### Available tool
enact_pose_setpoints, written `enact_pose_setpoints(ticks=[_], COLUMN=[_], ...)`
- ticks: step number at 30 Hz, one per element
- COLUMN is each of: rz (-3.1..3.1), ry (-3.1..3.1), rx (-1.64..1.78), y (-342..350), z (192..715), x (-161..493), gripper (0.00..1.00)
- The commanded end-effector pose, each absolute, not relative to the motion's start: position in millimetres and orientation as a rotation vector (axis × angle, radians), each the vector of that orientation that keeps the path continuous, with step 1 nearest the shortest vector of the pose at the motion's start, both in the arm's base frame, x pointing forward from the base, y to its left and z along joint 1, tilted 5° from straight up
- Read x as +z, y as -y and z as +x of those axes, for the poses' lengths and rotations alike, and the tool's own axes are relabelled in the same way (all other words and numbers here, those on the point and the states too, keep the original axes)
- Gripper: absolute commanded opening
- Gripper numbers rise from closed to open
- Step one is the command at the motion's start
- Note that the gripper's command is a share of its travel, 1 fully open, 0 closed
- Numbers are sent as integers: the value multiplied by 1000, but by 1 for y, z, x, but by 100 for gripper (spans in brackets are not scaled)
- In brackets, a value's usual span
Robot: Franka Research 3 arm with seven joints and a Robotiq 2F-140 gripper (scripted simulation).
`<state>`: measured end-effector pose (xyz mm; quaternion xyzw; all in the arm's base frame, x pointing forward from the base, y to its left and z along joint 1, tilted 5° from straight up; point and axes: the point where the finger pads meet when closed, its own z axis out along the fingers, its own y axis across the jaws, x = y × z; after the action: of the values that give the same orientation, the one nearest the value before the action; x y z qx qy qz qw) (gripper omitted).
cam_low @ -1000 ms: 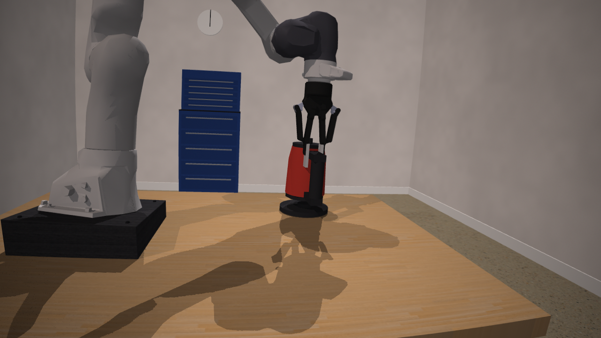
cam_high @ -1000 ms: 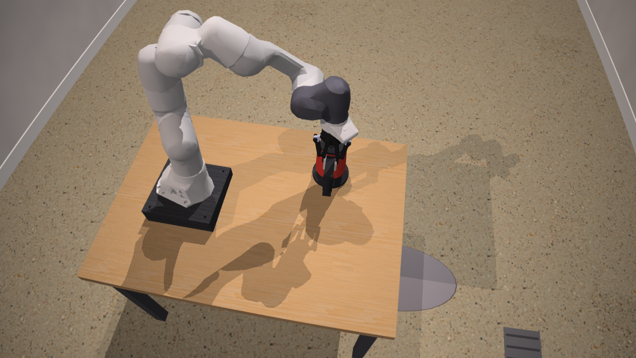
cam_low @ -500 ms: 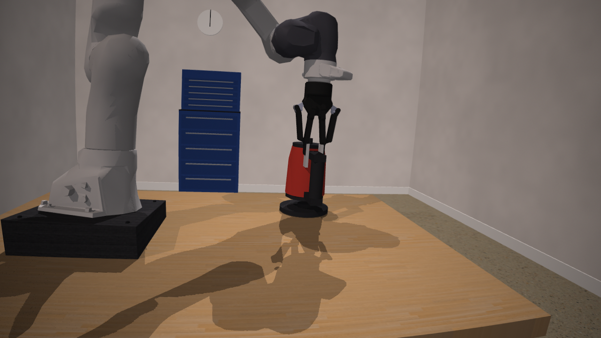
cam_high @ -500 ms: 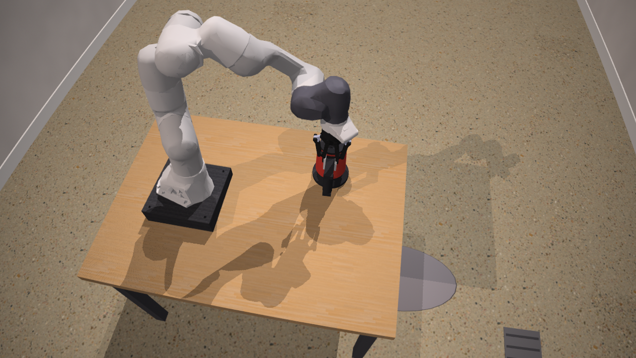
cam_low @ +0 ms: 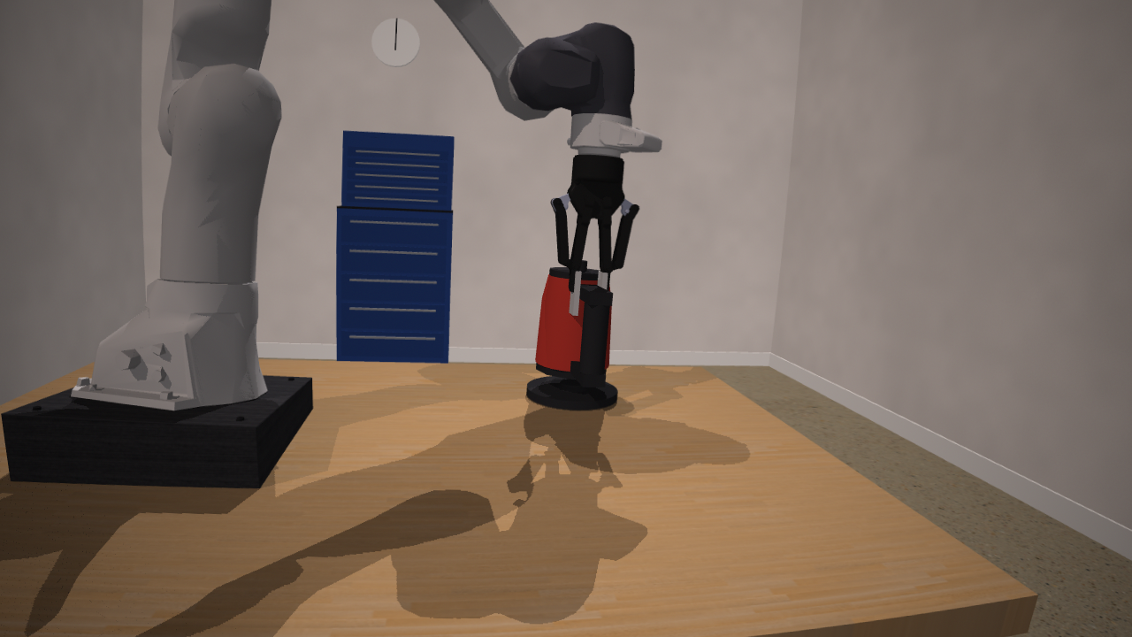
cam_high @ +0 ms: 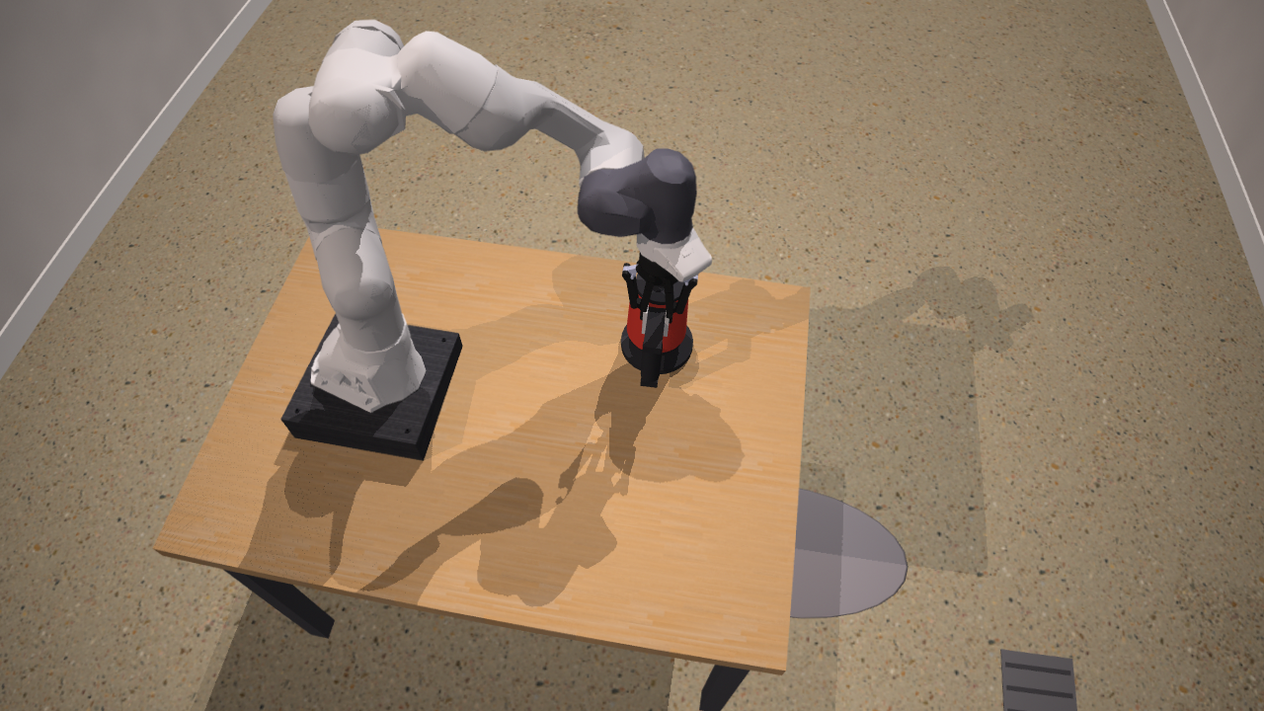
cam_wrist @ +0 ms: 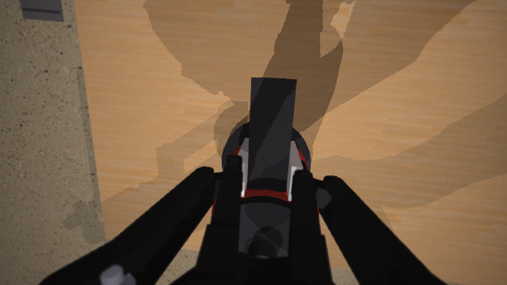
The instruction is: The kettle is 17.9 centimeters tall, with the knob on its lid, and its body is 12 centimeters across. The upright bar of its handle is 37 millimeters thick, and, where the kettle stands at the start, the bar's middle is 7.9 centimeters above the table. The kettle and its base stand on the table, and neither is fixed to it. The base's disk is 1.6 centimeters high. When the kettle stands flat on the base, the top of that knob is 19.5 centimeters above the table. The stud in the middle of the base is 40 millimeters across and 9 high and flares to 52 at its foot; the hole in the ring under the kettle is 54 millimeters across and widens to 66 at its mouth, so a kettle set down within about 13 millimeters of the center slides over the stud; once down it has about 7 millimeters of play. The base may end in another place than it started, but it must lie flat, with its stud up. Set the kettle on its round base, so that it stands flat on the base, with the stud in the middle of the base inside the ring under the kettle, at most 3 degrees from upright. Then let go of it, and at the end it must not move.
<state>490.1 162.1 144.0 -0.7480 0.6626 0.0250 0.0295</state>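
Observation:
The red kettle (cam_low: 563, 328) with a black handle (cam_low: 593, 333) stands over the round black base (cam_low: 571, 393) near the table's far right side. It looks close to upright, and I cannot tell whether its bottom rests fully on the disk. My gripper (cam_low: 589, 288) comes straight down from above and is shut on the handle's upright bar. In the wrist view the handle (cam_wrist: 272, 127) lies between my two grey finger pads, with the base's rim (cam_wrist: 230, 144) showing around it. In the overhead view the kettle (cam_high: 656, 327) covers most of the base (cam_high: 663, 357).
The arm's black mounting block (cam_high: 375, 389) sits on the table's left part. The table's right edge (cam_high: 795, 477) is close to the kettle. A blue drawer cabinet (cam_low: 393, 247) stands by the back wall, off the table.

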Motion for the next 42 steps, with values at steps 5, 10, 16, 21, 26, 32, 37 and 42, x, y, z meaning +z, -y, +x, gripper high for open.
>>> enact_pose_setpoints(ticks=[5, 10, 16, 21, 26, 32, 37, 42], rz=[-2294, -2294, -2294, -2294, -2294, -2294, -2294, -2294], ry=[-2038, -2038, -2038, -2038, -2038, -2038, -2038, -2038], rx=[64, 64, 64, 64, 64, 64, 64, 64], y=[-166, -166, -166, -166, -166, -166, -166, -167], z=[495, 495, 495, 495, 495, 495, 495, 495], x=[150, 150, 150, 150, 150, 149, 145, 136], gripper=[0, 0, 0, 0, 0, 0, 0, 0])
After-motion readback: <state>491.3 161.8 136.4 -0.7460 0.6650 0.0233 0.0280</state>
